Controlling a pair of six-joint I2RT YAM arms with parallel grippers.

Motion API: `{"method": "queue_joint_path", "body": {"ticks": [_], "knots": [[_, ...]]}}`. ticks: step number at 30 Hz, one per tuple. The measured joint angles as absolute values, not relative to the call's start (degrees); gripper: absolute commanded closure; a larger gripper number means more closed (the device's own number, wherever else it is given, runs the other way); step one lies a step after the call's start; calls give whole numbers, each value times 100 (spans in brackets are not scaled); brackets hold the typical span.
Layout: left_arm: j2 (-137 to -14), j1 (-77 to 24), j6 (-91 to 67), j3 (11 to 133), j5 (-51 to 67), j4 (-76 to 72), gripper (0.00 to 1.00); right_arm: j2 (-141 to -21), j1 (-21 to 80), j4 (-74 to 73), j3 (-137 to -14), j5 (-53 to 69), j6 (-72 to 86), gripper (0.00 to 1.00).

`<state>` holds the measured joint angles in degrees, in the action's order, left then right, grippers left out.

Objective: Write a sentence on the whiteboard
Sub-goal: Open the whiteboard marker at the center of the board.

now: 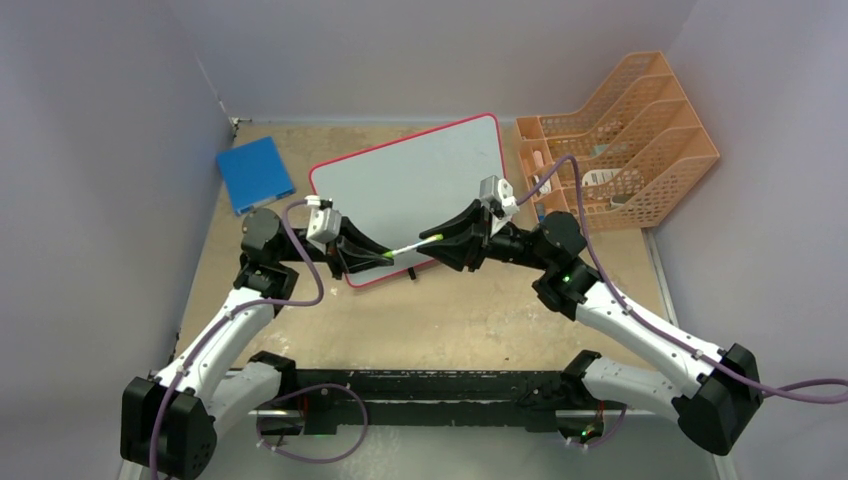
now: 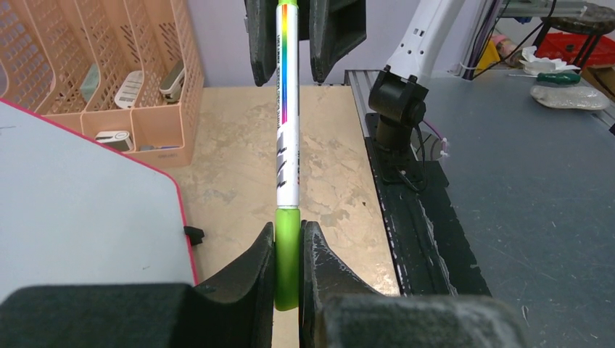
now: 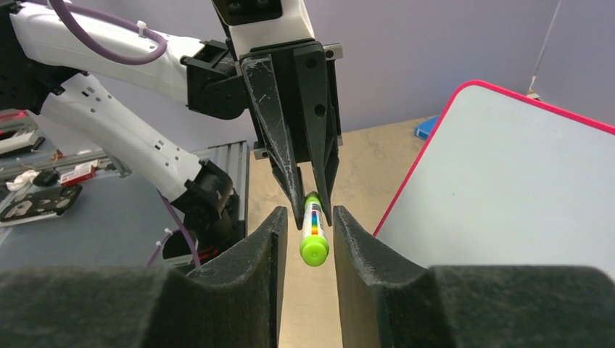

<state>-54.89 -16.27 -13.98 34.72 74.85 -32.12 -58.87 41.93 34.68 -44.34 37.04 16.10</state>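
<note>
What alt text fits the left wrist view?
Left pincer shut on the green end of a marker that runs straight up to the right pincer, whose jaws stand open around its far end. Whiteboard at left, orange rack behind it.

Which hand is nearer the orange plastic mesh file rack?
Right. The right hand is beside the red-rimmed whiteboard, left of the orange rack; the left hand is even farther left.
</note>
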Motion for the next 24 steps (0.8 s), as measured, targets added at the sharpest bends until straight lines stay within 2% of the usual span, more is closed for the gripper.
{"method": "queue_joint_path", "body": {"ticks": [8,19,24], "knots": [[-5498,-1680,-1520,3470,7474,-3422,100,-5887,4193,3632,-4423,3719,1695,100],[-5524,-1695,-1494,3264,7494,-3363,100,-5850,4193,3564,-4421,3745,1739,100],[-5527,-1695,-1411,2941,7474,-3192,100,-5476,4160,3638,-4425,3695,1780,100]]}}
